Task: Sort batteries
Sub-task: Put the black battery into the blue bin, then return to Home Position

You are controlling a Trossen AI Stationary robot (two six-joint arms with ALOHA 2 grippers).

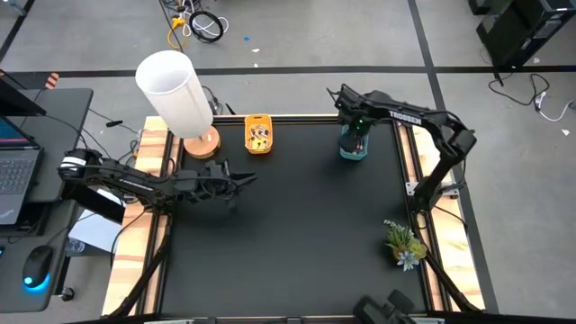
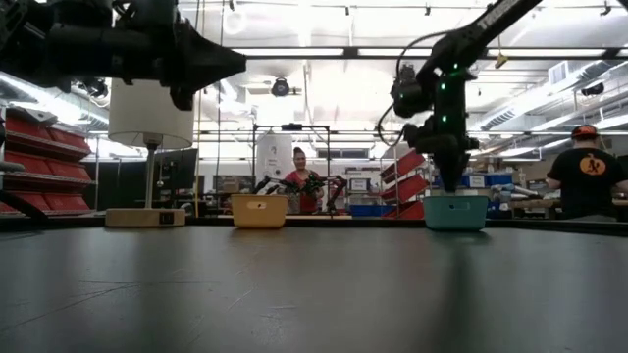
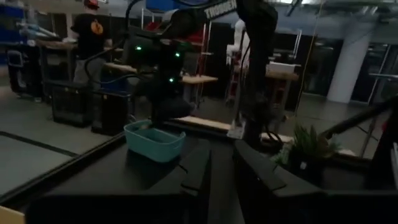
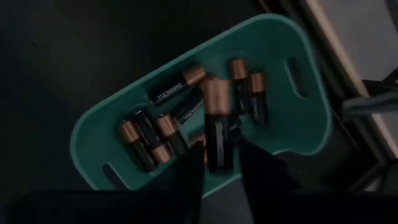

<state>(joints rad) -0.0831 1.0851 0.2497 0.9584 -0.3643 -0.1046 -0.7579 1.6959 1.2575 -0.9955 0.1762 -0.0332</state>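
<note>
Left gripper (image 1: pixel 245 180): parked high over the left side of the table, fingers a slit apart, empty.
Right gripper (image 4: pixel 219 163): I held it above the teal bin (image 1: pixel 353 153), fingers parting round a dark battery (image 4: pixel 216 127); release possibly unfinished.
Batteries: dark ones in teal, others in the yellow bin (image 1: pixel 258 145).
Next: lift clear.

Both arms are black, built of slim tubular links joined by chunkier rounded joint housings. The right arm (image 1: pixel 409 121) carries white block lettering along its upper link and a small green light glowing near the wrist, with a dark cable looping beside that joint. The left arm (image 1: pixel 135 180) looks matte black throughout. Each ends in two flat, dark, tapering fingers (image 3: pixel 198 177).
</note>
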